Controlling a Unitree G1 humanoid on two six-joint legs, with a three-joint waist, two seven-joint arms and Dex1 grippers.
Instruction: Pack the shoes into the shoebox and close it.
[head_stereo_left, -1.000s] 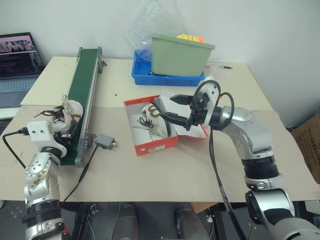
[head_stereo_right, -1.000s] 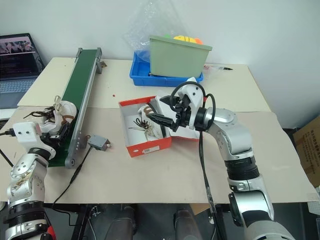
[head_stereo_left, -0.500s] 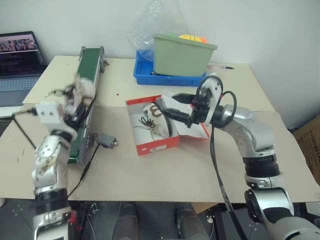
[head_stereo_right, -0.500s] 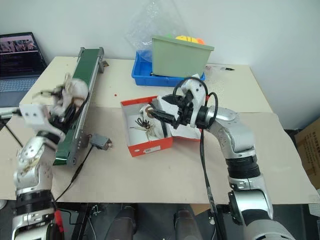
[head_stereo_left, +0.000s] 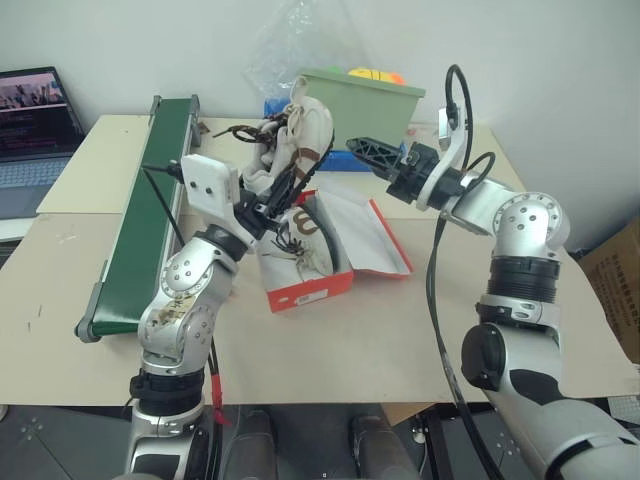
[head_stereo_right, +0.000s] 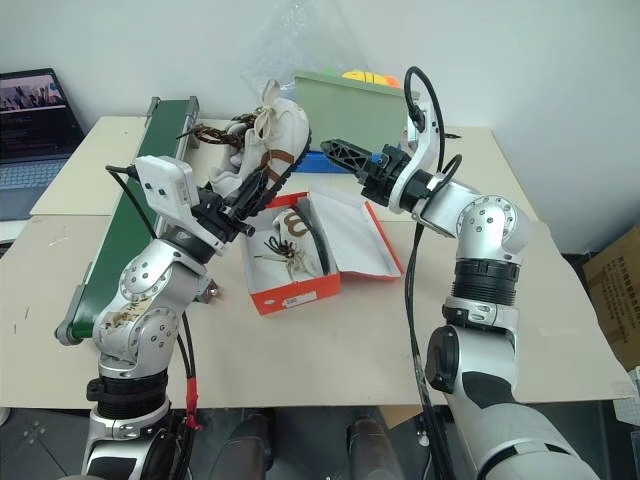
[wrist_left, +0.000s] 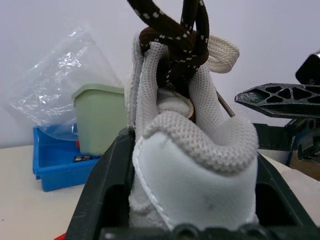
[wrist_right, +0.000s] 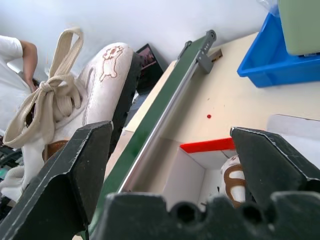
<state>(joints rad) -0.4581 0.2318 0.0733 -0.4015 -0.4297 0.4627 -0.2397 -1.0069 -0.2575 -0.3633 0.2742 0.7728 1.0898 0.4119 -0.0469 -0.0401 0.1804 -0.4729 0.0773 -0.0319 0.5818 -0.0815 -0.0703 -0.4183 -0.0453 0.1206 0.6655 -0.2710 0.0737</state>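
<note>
One cream sneaker with dark laces (head_stereo_left: 300, 235) lies inside the open red-orange cardboard shoebox (head_stereo_left: 310, 290). Above it the left gripper (head_stereo_left: 272, 196) clamps the second cream sneaker (head_stereo_left: 295, 140); beyond, the right gripper (head_stereo_left: 375, 155) hangs empty, fingers spread wide.

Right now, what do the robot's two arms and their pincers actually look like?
Both arms are built of rounded silver-grey segments joined by black rings. The left arm carries a white boxy block at its wrist, with a thin black cable and a red one lower down. The right arm has a thick black cable looping over it. The left pincer and right pincer have black fingers, the right's with lattice-like cut-outs.
</note>
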